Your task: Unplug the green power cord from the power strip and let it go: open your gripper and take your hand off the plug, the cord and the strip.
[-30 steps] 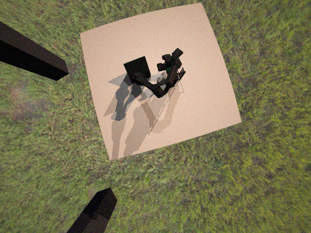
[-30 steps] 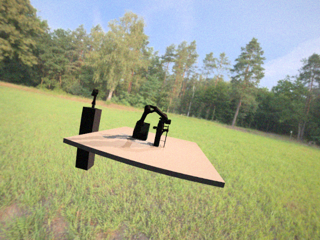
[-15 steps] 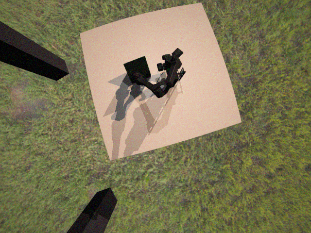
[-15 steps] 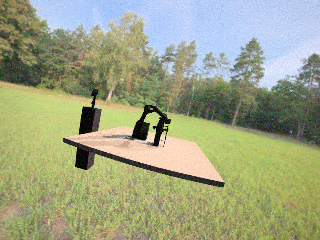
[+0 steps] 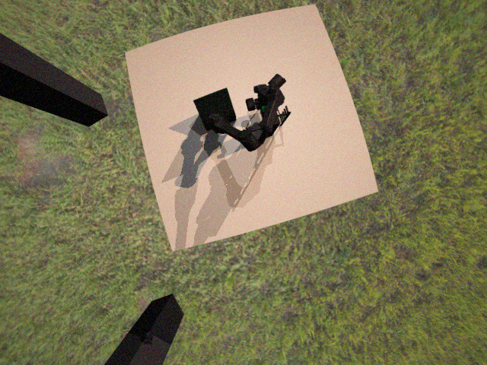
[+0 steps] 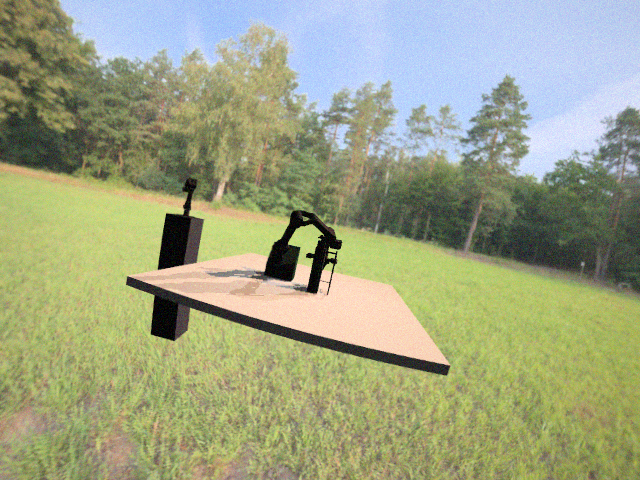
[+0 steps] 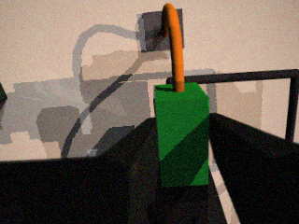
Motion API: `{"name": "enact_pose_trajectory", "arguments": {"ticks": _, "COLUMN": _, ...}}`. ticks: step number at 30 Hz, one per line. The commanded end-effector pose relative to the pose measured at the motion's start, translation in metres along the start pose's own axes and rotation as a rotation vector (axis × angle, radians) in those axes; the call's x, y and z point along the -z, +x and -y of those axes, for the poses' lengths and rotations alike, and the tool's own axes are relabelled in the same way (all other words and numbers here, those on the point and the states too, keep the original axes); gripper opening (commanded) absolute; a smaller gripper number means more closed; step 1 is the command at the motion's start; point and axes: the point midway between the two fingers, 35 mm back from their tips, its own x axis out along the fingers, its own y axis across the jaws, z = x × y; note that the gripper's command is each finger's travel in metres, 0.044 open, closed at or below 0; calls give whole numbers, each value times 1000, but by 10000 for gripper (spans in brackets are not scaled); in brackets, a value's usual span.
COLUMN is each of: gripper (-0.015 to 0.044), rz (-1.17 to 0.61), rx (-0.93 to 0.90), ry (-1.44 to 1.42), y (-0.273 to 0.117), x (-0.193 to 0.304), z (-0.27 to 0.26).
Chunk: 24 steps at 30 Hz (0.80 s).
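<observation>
1. No text, label, brand, number or sign can be read in any of the views.
</observation>
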Motion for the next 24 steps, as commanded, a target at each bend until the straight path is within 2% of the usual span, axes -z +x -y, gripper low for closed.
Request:
{"name": "enact_pose_trajectory", "arguments": {"ticks": 1, "gripper": 0, "rz": 42, "rx": 2, "ry": -10, "y": -5, "x": -22, "z": 1}}
{"name": "enact_pose_trajectory", "arguments": {"ticks": 6, "gripper": 0, "rz": 42, "rx": 1, "ry": -11, "y": -6, "x": -30, "z": 1}}
{"name": "enact_pose_trajectory", "arguments": {"ticks": 19, "gripper": 341, "rz": 34, "rx": 0, "ry": -13, "y": -5, "x": -22, "z": -1}}
{"name": "enact_pose_trajectory", "arguments": {"ticks": 22, "gripper": 420, "rz": 37, "rx": 0, "ry": -13, "y": -8, "x": -35, "z": 1}}
{"name": "enact_pose_trajectory", "arguments": {"ticks": 24, "gripper": 440, "rz": 39, "rx": 0, "ry": -13, "y": -12, "x": -51, "z": 1}}
